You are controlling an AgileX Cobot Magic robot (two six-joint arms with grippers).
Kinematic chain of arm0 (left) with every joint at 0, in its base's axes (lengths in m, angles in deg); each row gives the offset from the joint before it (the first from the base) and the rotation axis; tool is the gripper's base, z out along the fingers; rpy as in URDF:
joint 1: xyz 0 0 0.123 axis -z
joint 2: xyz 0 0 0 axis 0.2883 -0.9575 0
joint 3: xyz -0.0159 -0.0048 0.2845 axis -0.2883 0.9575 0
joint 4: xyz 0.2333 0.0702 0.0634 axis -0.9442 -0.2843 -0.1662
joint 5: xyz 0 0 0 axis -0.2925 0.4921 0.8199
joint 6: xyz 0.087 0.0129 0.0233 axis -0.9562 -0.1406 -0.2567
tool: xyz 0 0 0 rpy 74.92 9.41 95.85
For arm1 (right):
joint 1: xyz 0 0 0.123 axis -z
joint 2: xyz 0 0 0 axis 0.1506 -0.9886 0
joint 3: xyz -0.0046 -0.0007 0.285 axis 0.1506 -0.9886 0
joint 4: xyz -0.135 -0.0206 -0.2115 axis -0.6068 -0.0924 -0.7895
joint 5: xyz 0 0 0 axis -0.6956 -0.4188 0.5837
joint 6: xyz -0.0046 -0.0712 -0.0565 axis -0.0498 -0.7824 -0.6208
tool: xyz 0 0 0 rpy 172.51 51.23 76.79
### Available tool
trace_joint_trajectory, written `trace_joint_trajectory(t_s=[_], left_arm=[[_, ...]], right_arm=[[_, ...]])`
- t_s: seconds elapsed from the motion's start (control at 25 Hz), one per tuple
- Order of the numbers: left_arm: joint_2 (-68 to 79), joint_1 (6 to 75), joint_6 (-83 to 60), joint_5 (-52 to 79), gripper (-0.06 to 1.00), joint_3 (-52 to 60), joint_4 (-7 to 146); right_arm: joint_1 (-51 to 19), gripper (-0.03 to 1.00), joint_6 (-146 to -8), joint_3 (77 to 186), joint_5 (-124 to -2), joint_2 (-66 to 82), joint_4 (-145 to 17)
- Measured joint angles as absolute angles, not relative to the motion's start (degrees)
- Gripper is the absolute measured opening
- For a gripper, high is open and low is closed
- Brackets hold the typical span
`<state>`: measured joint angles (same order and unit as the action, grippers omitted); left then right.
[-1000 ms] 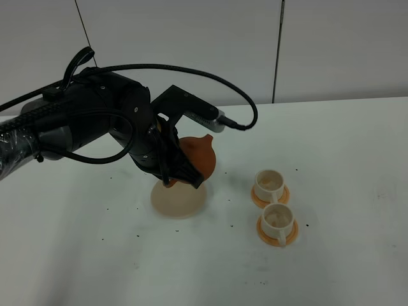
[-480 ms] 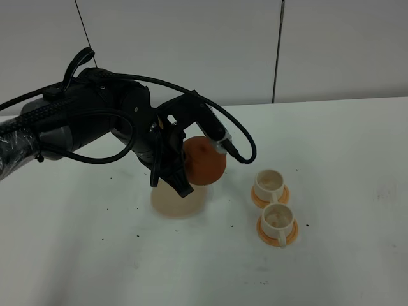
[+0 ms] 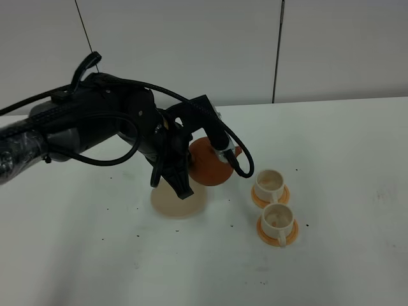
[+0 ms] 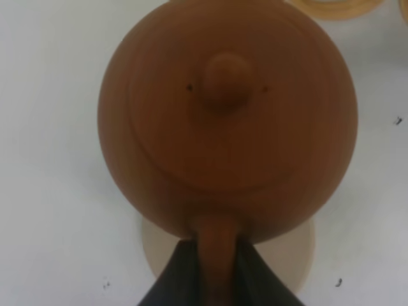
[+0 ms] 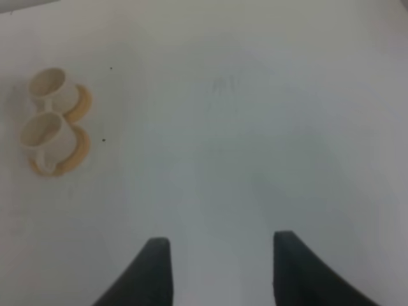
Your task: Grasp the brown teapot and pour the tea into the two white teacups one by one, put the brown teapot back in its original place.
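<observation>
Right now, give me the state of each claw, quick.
Left claw: closed on the side handle of the brown teapot.
Right claw: open, holding nothing.

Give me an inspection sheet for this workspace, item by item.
Surface: white table, matte.
Job's things: brown teapot held over the cream disc, spout toward the farther teacup and nearer teacup, each on an orange saucer.
Clutter: dark specks scattered.
Grippers: left gripper shut on the teapot's handle; right gripper open, holding nothing.
Cables: black cable loops beside the teapot.
Surroundings: pale wall panels.
</observation>
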<state>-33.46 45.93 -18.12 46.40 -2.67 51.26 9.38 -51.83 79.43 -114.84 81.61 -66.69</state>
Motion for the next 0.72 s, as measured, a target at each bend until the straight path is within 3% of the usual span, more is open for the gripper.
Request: trace_joint_trajectory(t_s=[0.48,0.72], left_arm=[[-35.04,45.93,-24.22,42.39,0.17,-2.67,51.83],[-35.04,45.93,-35.84,47.38,0.17,-2.67,57.78]], right_arm=[[9.38,0.36,-51.83,79.43,-114.84,81.61,-66.69],[9.38,0.36,-51.83,79.43,-114.84,81.61,-66.69]])
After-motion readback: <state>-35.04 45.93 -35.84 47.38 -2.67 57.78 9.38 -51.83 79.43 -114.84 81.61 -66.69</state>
